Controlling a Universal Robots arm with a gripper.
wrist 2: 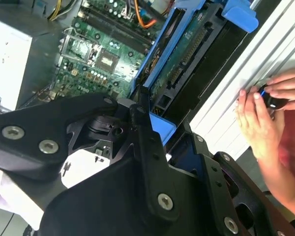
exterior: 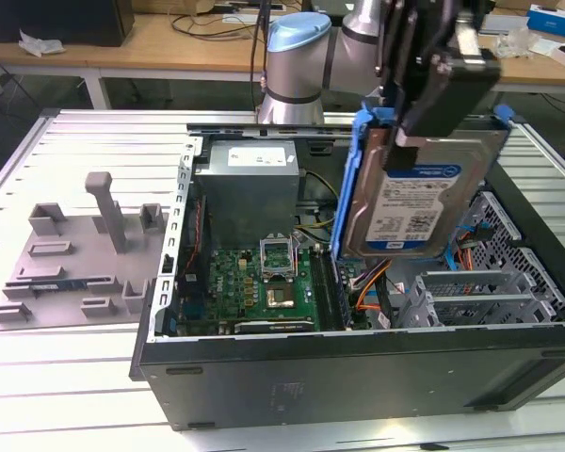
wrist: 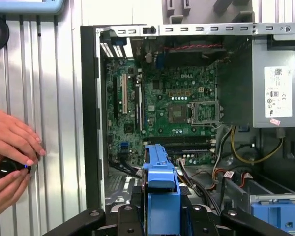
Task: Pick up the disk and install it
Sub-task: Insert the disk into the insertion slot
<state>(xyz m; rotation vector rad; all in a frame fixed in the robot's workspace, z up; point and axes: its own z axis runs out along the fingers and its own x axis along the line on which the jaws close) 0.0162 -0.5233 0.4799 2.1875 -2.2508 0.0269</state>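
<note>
1. Exterior view's left: a grey plastic stand (exterior: 75, 254) sits on the slatted table (exterior: 38, 377), well apart from the work, so trouble is unlikely there.
2. Middle: the open computer case (exterior: 358, 377) bares its green circuit board (exterior: 264, 273). If the grip slipped, the disk would likely drop onto that board or the orange cables (exterior: 372, 282).
3. Right of middle: the gripper (exterior: 410, 141) is clamped on the disk (exterior: 414, 202), which hangs upright above the case interior. It is held at its top edge only, so it could tilt and jam against the metal bay (exterior: 480, 292).
4. First wrist view: a person's hands (wrist: 10, 142) rest beside the case wall and could be struck if the arm swerved.
</note>
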